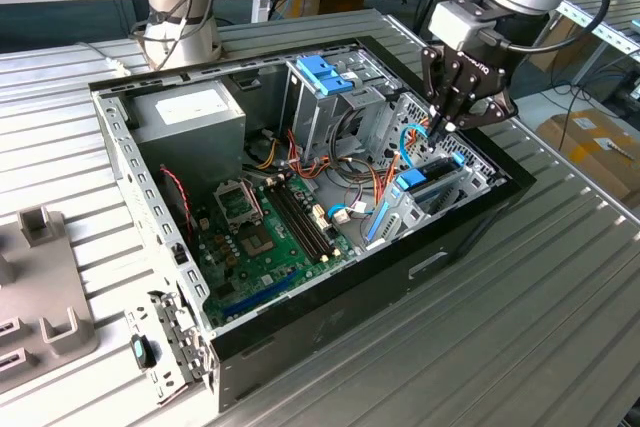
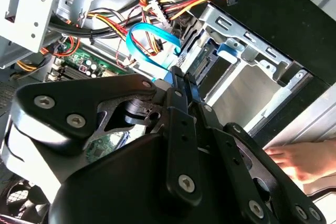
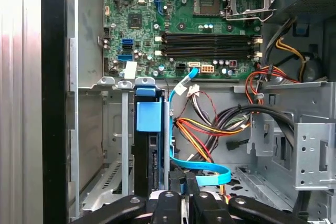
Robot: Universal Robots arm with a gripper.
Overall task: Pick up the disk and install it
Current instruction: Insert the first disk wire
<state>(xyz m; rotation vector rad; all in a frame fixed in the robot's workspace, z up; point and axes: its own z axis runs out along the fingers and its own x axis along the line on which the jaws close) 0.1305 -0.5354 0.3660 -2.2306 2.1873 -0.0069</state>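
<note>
The disk stands on edge in the drive bay at the exterior view's right end of the open computer case. Its blue rail tab tops the dark drive body between the bay's metal walls in the first wrist view. The disk's connector end shows in the second wrist view. My gripper hangs just above the bay, fingers together and pointing down beside the disk's end, with the blue cable's end between them. In the second wrist view my gripper is close to the bay.
A blue flat cable and bundled coloured wires lie right by the fingers. Inside the case are the motherboard, a grey power supply and a metal cage with a blue latch. A person's hand rests outside the case.
</note>
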